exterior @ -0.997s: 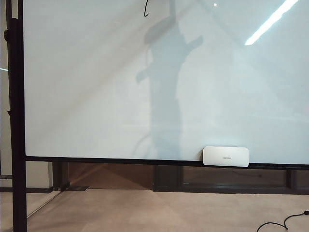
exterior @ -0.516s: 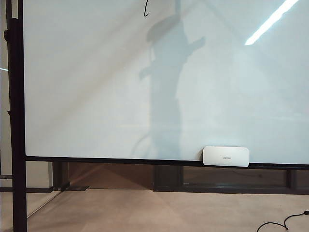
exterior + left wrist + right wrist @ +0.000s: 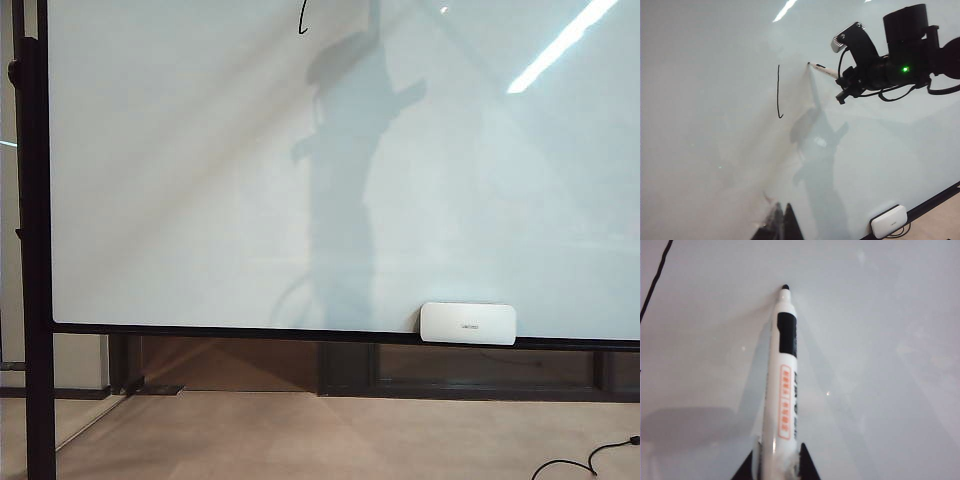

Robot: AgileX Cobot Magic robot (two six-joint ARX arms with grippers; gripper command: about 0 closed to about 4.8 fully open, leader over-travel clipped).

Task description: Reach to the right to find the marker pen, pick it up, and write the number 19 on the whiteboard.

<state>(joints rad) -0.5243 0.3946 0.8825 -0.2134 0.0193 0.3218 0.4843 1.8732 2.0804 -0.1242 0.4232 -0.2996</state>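
Right gripper (image 3: 775,460) is high at the whiteboard (image 3: 200,200), its dark fingertips (image 3: 746,467) pinching the lower barrel of a white marker pen (image 3: 782,380) with a black band and orange label; the black tip sits at or just off the glossy surface, beside the single black stroke (image 3: 778,92), the "1" of the number. Left gripper (image 3: 780,225) shows only as dark finger ends at the edge of its own wrist view, close together, whether pressed shut I cannot tell, holding nothing visible. A white eraser block (image 3: 467,324) rests on the board's black lower frame, well below the stroke; only the arm's shadow (image 3: 345,160) falls across the board in the exterior view.
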